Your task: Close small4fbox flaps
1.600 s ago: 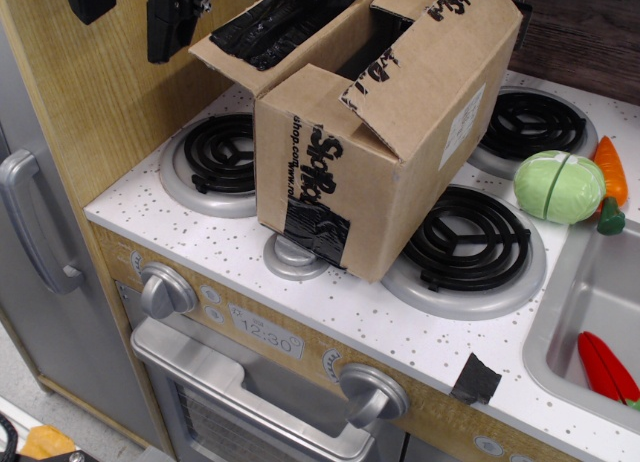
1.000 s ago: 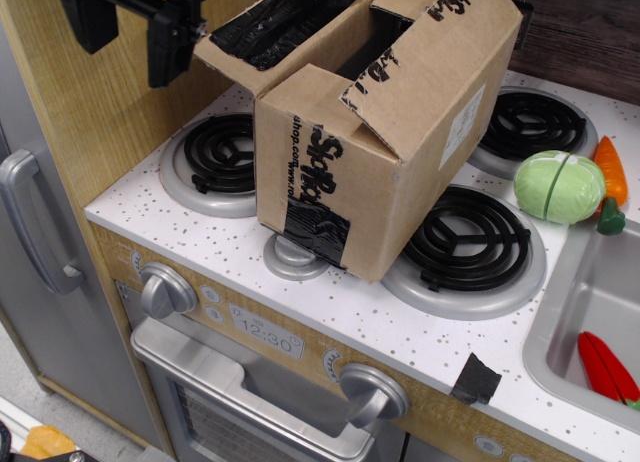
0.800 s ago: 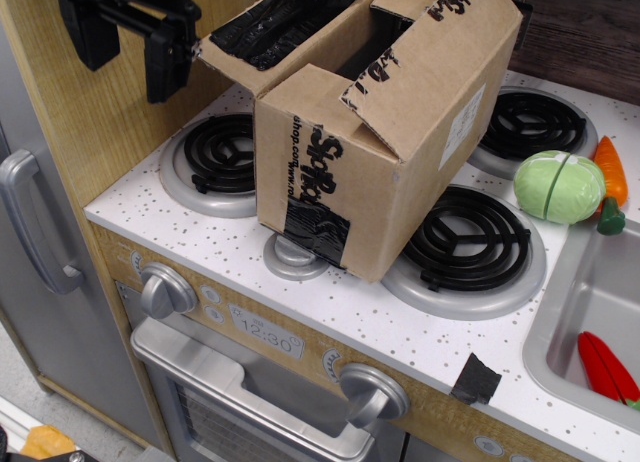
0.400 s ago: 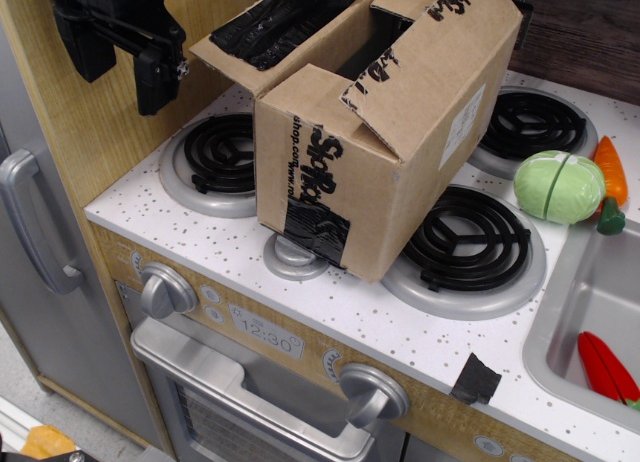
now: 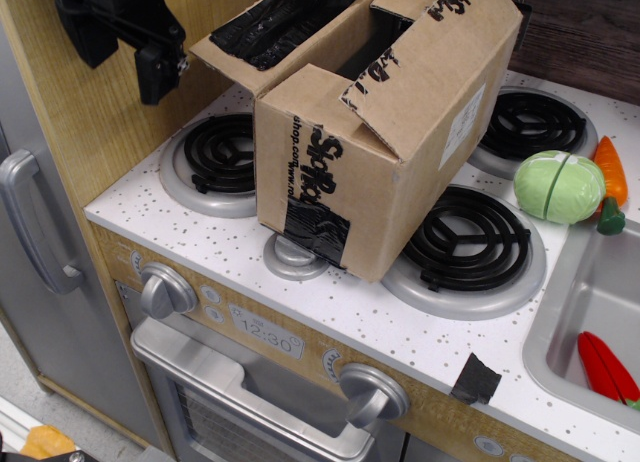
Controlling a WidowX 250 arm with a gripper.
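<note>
The small4fbox (image 5: pixel 400 152) is a brown cardboard box with black lettering, a black tape strip low on its near corner and a white label on its right side. It stands on the toy stove between the burners. Its black-taped flap (image 5: pixel 280 17) stands open, slanting up and out to the left. The right flap (image 5: pixel 455 27) and the near end flap (image 5: pixel 315 82) lean partly inward, and a dark gap (image 5: pixel 375 37) stays open between them. My black gripper (image 5: pixel 120 47) hangs open and empty at the top left, just left of the taped flap and apart from it.
Burners show at the left (image 5: pixel 215 157), front right (image 5: pixel 468 242) and back right (image 5: pixel 530 122). A green toy cabbage (image 5: pixel 558 187) and a carrot (image 5: pixel 610 172) lie by the sink (image 5: pixel 585 312), which holds a red toy (image 5: pixel 605 367). A wooden side panel (image 5: pixel 95 132) stands behind my gripper.
My gripper has come down beside the taped flap, and turned a little. The box and its flaps have not moved.
</note>
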